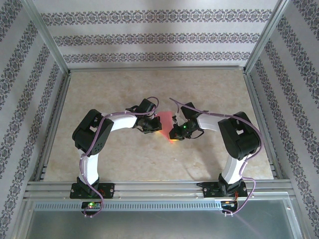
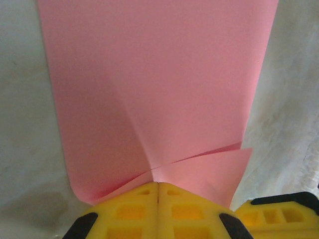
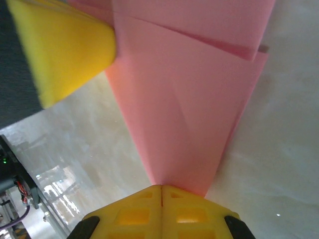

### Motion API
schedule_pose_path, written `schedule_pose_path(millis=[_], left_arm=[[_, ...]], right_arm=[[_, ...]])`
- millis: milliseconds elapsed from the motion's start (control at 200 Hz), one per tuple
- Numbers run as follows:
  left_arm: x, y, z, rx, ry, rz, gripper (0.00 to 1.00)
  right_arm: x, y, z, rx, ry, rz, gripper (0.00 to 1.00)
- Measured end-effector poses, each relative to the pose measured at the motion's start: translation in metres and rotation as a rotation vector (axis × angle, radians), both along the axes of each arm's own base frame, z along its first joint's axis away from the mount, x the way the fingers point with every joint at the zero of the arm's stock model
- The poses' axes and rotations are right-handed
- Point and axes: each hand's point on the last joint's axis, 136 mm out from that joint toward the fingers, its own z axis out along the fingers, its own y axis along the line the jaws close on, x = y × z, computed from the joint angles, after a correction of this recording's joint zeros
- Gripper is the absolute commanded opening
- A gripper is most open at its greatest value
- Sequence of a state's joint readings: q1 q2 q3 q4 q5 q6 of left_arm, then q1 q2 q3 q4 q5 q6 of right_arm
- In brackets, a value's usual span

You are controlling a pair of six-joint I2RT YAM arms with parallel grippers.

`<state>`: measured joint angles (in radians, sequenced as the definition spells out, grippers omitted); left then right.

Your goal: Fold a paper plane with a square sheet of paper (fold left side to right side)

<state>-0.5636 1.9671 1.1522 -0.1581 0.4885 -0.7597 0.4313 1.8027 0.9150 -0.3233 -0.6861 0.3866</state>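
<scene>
Square sheet of paper, salmon-pink and creased into overlapping flaps, is at the middle of the table, where the left gripper and the right gripper meet it from opposite sides, both nearly closed, tips pinching its edge

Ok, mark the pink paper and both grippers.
pink paper (image 2: 159, 74): left wrist view, flat middle of sheet.
left gripper (image 2: 158, 185): left wrist view, between its shut jaws' tips.
right gripper (image 3: 162, 188): right wrist view, between its shut jaws' tips.
</scene>
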Motion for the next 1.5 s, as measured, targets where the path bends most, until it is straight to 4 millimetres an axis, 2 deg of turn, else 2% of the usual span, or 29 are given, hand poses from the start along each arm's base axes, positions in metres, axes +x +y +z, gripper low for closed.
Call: schedule_pose_path(millis=[120, 300, 385, 525, 655, 849, 1184, 1504], left_arm=[[0.0, 0.0, 0.0, -0.001, 0.0, 0.0, 0.0], [-0.002, 0.001, 0.001, -0.004, -0.007, -0.001, 0.11], [-0.009, 0.005, 0.002, 0.003, -0.013, -0.006, 0.1], [-0.025, 0.007, 0.009, 0.017, -0.039, -0.034, 0.04], [-0.041, -0.003, 0.015, 0.006, -0.065, -0.079, 0.02], [-0.049, -0.018, 0.018, 0.001, -0.101, -0.125, 0.02], [-0.037, -0.031, 0.023, -0.002, -0.137, -0.143, 0.01], [-0.033, -0.028, 0.012, 0.032, -0.138, -0.139, 0.01]], right_arm=[[-0.002, -0.001, -0.004, -0.016, 0.004, 0.003, 0.0], [0.0, -0.003, -0.005, -0.042, 0.008, -0.003, 0.0], [0.0, -0.003, -0.006, -0.059, 0.012, -0.002, 0.0], [0.0, -0.004, -0.006, -0.077, 0.013, 0.001, 0.0], [0.0, -0.004, -0.006, -0.084, 0.011, 0.003, 0.0], [0.0, -0.004, -0.007, -0.1, 0.007, 0.007, 0.0], [0.0, -0.004, -0.007, -0.114, 0.006, 0.01, 0.0], [0.0, -0.004, -0.008, -0.118, 0.012, 0.013, 0.0]])
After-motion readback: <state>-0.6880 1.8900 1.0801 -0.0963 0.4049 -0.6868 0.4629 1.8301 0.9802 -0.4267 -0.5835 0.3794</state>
